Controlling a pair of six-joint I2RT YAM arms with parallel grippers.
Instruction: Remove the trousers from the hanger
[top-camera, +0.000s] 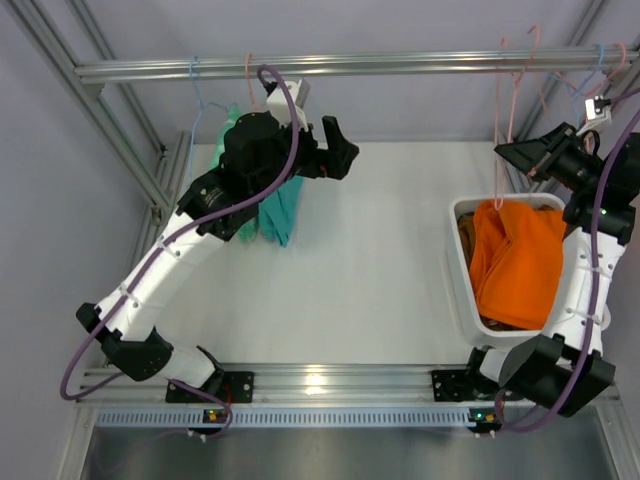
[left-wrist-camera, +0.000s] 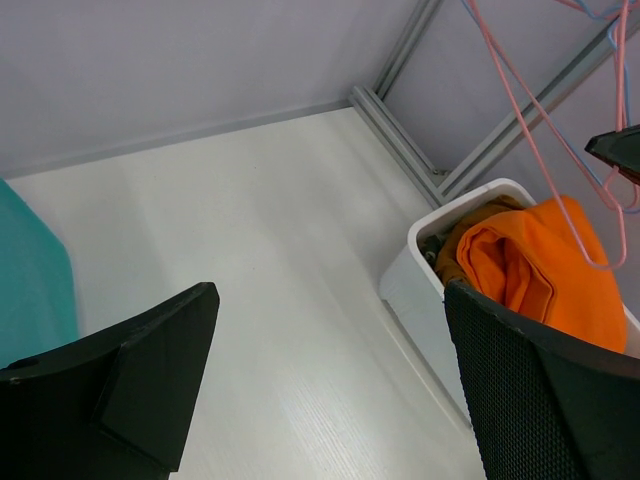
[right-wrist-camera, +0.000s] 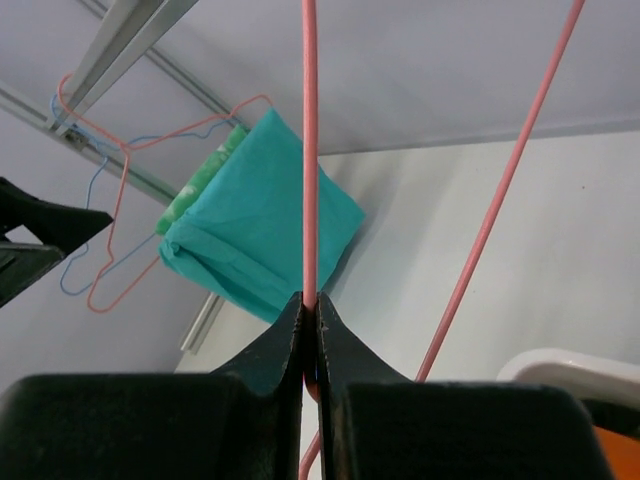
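- Right tool (right-wrist-camera: 309, 303) is pinched tight on one thin wire of the pink hanger (right-wrist-camera: 309, 150), with no gap between its fingers. The grip probably steadies the hanger so that it does not swing on the rail (top-camera: 400, 65).
- The hanger looks bare, and it hangs over the white bin (top-camera: 462, 290) at the right edge of the desk (top-camera: 370, 260). That would let anything slid off it fall straight into the bin.
- The orange trousers (top-camera: 515, 265) lie heaped in the bin, off any hanger, with a bit of brown cloth (top-camera: 466, 235) under them at the far side.
- The left tool (top-camera: 343, 148) stands at its widest and holds nothing. It is raised over the far part of the desk and faces across toward the bin.
- The teal trousers (top-camera: 280, 205) are folded over a hanger on the rail, above the far left corner of the desk and just beside the left arm.
- The green trousers (right-wrist-camera: 205, 180) hang behind the teal pair, touching it.
- I judge the orange pair done and the teal pair next; the wide left tool is not yet in place to take hold of the cloth.
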